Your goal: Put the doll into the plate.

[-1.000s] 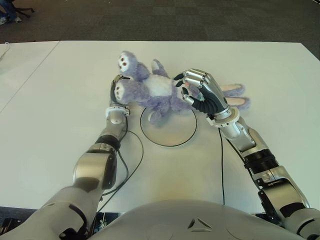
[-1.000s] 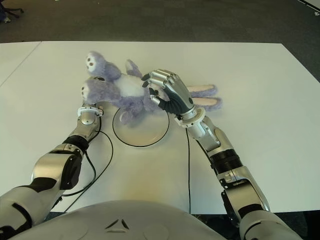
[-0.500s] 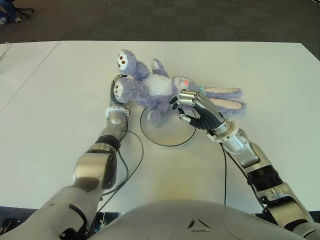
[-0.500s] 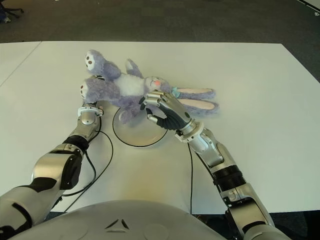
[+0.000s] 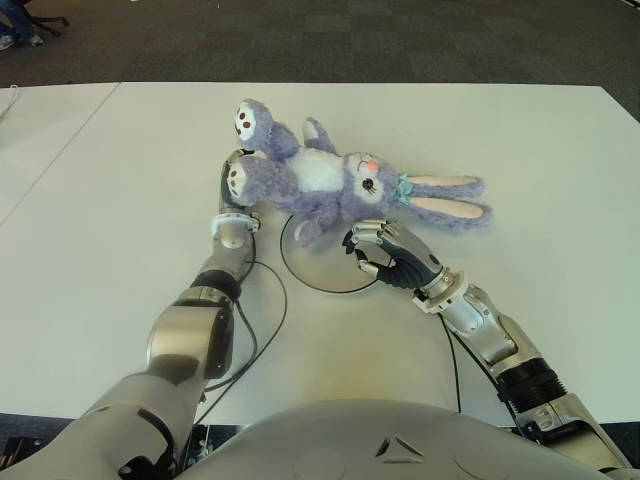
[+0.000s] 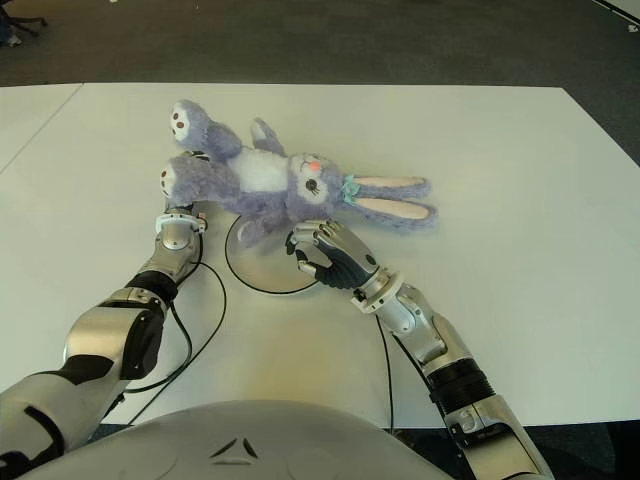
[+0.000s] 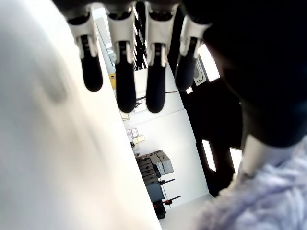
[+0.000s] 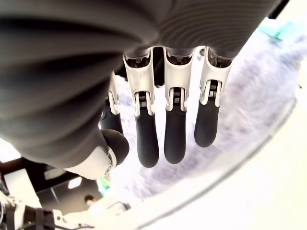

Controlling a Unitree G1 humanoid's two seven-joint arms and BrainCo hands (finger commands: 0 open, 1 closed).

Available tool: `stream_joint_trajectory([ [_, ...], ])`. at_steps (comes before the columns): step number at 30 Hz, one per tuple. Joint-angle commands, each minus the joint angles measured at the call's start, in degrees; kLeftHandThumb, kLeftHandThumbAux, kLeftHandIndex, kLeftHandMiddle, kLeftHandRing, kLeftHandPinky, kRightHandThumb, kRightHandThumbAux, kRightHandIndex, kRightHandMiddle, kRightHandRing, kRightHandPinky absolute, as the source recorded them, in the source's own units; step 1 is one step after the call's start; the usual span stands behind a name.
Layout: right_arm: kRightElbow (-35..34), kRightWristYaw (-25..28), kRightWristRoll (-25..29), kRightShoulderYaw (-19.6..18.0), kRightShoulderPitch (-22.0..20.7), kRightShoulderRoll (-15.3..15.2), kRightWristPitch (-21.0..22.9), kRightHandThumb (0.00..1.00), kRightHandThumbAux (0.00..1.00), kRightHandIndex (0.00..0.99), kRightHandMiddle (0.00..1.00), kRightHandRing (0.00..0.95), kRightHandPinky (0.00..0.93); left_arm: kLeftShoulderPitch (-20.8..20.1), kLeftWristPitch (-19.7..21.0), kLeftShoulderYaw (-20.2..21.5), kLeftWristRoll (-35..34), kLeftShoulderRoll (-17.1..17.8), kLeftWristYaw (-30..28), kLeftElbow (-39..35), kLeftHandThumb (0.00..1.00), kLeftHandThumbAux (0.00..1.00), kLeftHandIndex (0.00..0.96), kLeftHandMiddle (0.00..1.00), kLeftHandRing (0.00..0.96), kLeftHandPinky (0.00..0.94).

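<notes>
White table, seen from the robot's head, with dark floor beyond its far edge. Lying across the middle of it, a lilac plush rabbit, the doll, on its back: feet to the robot's left, long ears trailing to the right, face up. Nearer the robot, a flat white plate with a thin dark rim. Only one arm and the lower flank of the doll overlapping the plate's far edge; body, head, ears and both feet on the bare table behind it.

Right hand low over the plate's right rim, just short of the doll's head, touching nothing that can be made out. Fingers loosely curled and apart from the thumb in the wrist view, empty, with lilac fur just beyond them.

Left hand at the doll's nearer foot, largely hidden under it. Fingers half curled, closed on nothing, fur beside the palm.

Judged from this: the placing step in hand but unfinished, doll released short of the target. Next move likely a fresh hold on the body or head from the right, possibly with a push from the left at the feet, then a pull toward the robot until the bulk sits inside the rim. Soft, long toy; ears and legs apt to hang over the edge.
</notes>
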Motion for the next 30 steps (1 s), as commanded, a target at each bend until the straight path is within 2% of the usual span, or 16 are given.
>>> stream_joint_trajectory([
  [1, 0.7, 1.8, -0.3, -0.2, 1.3, 0.0, 2.5, 0.711, 0.711, 0.438, 0.924, 0.899, 0.898, 11.1, 7.3, -0.8, 0.3, -4.1, -1.2, 7.3, 0.000, 0.700, 0.264, 0.348, 0.339, 0.285],
  [11, 3.0, 0.4, -0.9, -0.2, 0.9, 0.7, 1.3, 0.712, 0.711, 0.438, 0.923, 0.898, 0.890, 11.1, 7.2, -1.2, 0.7, -4.1, -0.6, 7.3, 0.000, 0.710, 0.263, 0.349, 0.339, 0.271],
  [16, 4.8, -0.9, -0.7, -0.5, 0.1, 1.4, 0.4, 0.712, 0.711, 0.437, 0.920, 0.894, 0.891, 11.1, 6.6, -1.7, 1.4, -4.2, 0.6, 7.3, 0.000, 0.715, 0.273, 0.351, 0.344, 0.322],
  [30, 8.7, -5.8, 0.2, -1.8, -2.5, 3.2, -3.0, 0.711, 0.712, 0.439, 0.888, 0.881, 0.880, 11.0, 7.4, -1.4, 1.0, -4.3, 0.2, 7.3, 0.000, 0.747, 0.274, 0.357, 0.347, 0.285],
])
